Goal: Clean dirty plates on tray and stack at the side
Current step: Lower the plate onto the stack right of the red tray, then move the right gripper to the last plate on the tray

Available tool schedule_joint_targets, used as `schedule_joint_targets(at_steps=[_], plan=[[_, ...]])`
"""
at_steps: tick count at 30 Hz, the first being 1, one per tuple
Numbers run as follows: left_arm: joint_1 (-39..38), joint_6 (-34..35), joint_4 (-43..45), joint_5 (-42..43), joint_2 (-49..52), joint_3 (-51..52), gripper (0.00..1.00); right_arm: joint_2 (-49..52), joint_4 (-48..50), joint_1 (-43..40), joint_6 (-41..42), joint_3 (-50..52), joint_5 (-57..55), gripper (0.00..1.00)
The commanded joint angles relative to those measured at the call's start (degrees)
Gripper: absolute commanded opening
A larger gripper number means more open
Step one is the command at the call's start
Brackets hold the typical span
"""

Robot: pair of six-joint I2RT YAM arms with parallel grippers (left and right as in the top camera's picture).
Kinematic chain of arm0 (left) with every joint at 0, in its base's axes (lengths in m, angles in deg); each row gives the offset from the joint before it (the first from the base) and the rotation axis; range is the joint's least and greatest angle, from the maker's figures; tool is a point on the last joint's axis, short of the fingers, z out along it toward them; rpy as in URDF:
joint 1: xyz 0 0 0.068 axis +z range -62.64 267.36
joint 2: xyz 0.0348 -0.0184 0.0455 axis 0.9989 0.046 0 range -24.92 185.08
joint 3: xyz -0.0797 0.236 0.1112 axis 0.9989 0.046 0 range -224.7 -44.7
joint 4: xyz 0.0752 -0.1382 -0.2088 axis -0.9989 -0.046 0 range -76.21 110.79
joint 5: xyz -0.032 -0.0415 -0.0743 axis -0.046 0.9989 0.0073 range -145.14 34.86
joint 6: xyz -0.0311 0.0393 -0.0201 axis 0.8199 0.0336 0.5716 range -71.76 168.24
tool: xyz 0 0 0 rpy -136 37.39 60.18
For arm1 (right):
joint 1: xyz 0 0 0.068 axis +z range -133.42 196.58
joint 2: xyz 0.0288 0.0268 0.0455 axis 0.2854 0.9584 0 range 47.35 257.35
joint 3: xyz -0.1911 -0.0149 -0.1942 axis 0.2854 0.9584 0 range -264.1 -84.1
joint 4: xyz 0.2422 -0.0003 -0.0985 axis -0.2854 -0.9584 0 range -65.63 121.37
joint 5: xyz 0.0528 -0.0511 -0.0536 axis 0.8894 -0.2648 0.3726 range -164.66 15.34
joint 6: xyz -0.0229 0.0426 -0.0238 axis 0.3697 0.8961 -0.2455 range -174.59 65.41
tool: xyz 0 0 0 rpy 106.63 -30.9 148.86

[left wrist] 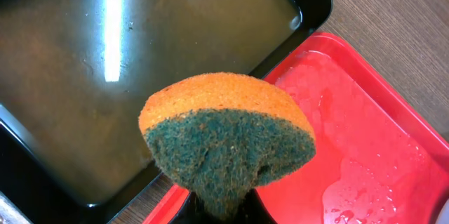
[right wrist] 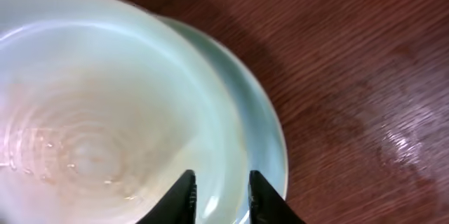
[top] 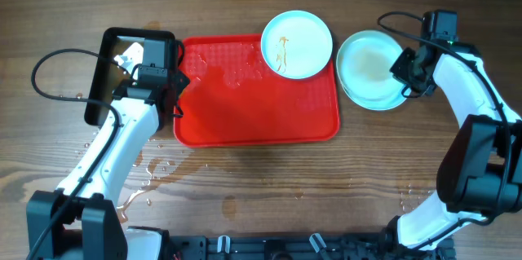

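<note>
A plate [top: 297, 44] with a thin brown smear lies on the far right corner of the red tray [top: 253, 109]. Two more plates [top: 369, 68] are stacked on the table right of the tray. In the right wrist view the top plate [right wrist: 91, 112] shows faint brownish film and sits off-centre on the lower plate [right wrist: 265, 126]. My right gripper [top: 405, 74] [right wrist: 221, 185] is open, its fingers just above the stack's rim. My left gripper [top: 167, 89] [left wrist: 223, 213] is shut on an orange and green sponge [left wrist: 228, 136] above the tray's left edge [left wrist: 365, 126].
A black metal pan [top: 104, 68] [left wrist: 70, 76] holding murky water stands left of the tray. Water drops lie on the tray's bottom [left wrist: 358, 189] and on the table [top: 151, 170] near the left arm. Cables run over the table behind both arms.
</note>
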State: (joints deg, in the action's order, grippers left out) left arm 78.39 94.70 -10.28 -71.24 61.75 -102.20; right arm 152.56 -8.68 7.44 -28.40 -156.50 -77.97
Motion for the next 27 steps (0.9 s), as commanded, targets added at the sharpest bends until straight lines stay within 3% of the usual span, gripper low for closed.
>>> schedule_joint_targets(at_steps=[1,6,8,12,17,27], plan=[[0.24,0.72,0.17,0.24,0.35,-0.48,0.04,-0.31,-1.16,0.31,-2.62,-3.21,5.40,0.32],[0.24,0.72,0.17,0.24,0.35,-0.48,0.04,-1.95,-1.55,2.25,-6.80,-6.95,13.49,0.47],[0.24,0.72,0.26,0.24,0.35,-0.48,0.04,-1.92,-1.03,4.37,-6.73,-7.65,15.80,0.49],[0.24,0.72,0.81,0.24,0.35,-0.48,0.04,-1.55,2.89,10.25,-6.29,-7.65,16.92,0.50],[0.24,0.72,1.27,0.26,0.35,-0.48,0.04,1.64,9.68,18.32,0.26,-7.65,15.28,0.52],[0.24,0.72,1.22,0.26,0.35,-0.48,0.04,10.58,11.45,24.13,8.74,-8.28,10.56,0.47]])
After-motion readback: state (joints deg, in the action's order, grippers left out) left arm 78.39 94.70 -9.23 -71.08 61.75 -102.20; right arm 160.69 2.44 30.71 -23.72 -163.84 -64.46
